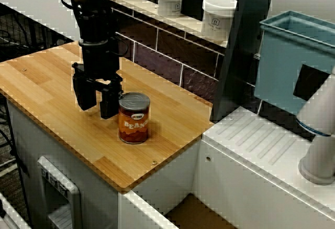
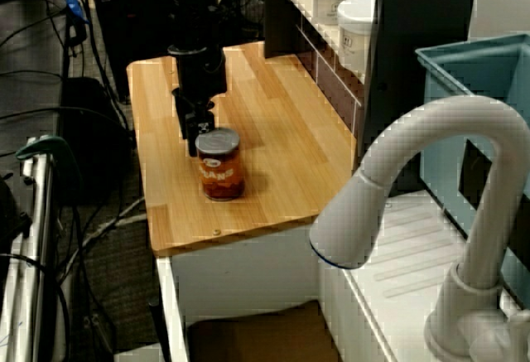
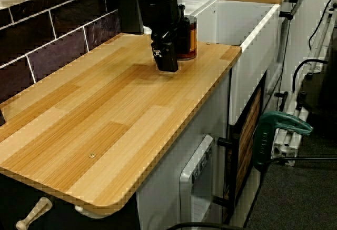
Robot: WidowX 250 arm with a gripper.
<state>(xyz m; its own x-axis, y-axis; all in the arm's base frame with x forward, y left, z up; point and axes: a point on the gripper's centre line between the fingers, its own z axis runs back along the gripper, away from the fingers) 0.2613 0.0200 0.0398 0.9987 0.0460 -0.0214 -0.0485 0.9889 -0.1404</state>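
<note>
The cylindrical tin can with orange bean label (image 1: 134,118) is stood upright, long axis vertical, on the light wooden countertop (image 1: 52,77). The black gripper (image 1: 98,105) is pointed straight down just beside it, fingers spread, nothing gripped.

The bean can (image 1: 134,118) stood upright on the wooden worktop (image 1: 47,82), toward one end. It was orange-red with a white "BEANS" label and an intact silver lid. It sat just beside the gripper (image 1: 97,110), outside the jaws.
</note>
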